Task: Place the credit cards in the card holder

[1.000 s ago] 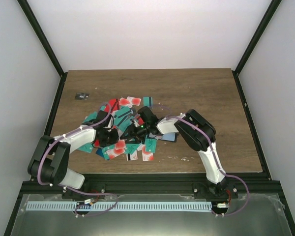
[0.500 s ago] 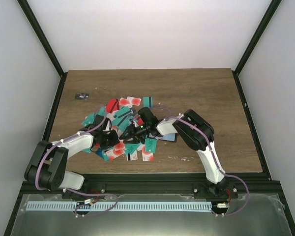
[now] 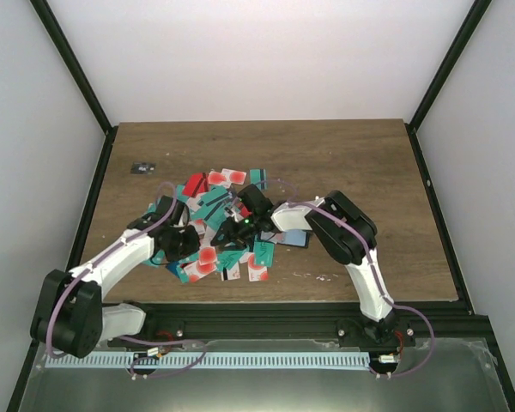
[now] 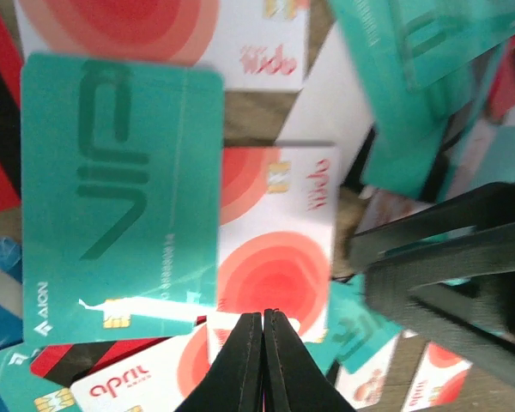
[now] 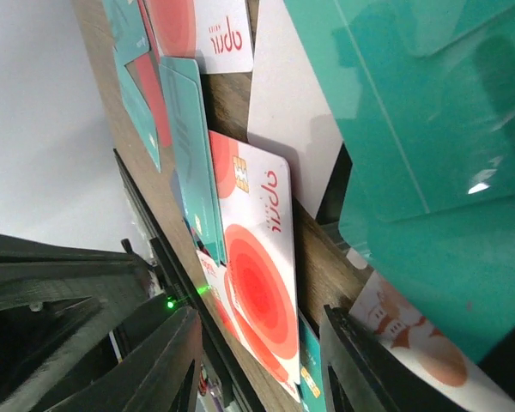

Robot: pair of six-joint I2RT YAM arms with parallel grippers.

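The credit cards (image 3: 213, 225) lie in a loose heap of teal, red, blue and white ones mid-table. My left gripper (image 3: 182, 243) is at the heap's left side, shut with nothing in it. In the left wrist view its tips (image 4: 263, 314) hover over a white card with a red circle (image 4: 275, 257), next to a teal card (image 4: 120, 197). My right gripper (image 3: 232, 230) stands open low over the heap. A white red-circle card (image 5: 262, 275) lies flat between its fingers (image 5: 167, 369), untouched. The card holder (image 3: 294, 239), dark with blue, lies at the heap's right edge, partly under the right arm.
A tiny dark grey object (image 3: 142, 167) sits at the far left of the table. The right gripper's black fingers (image 4: 451, 257) fill the right of the left wrist view, close to my left tips. Bare wood (image 3: 360, 163) stretches behind and to the right.
The left arm has swung its elbow out to the left and the left gripper has slid slightly left and nearer. The right gripper has stayed almost in place, its jaws a bit narrower.
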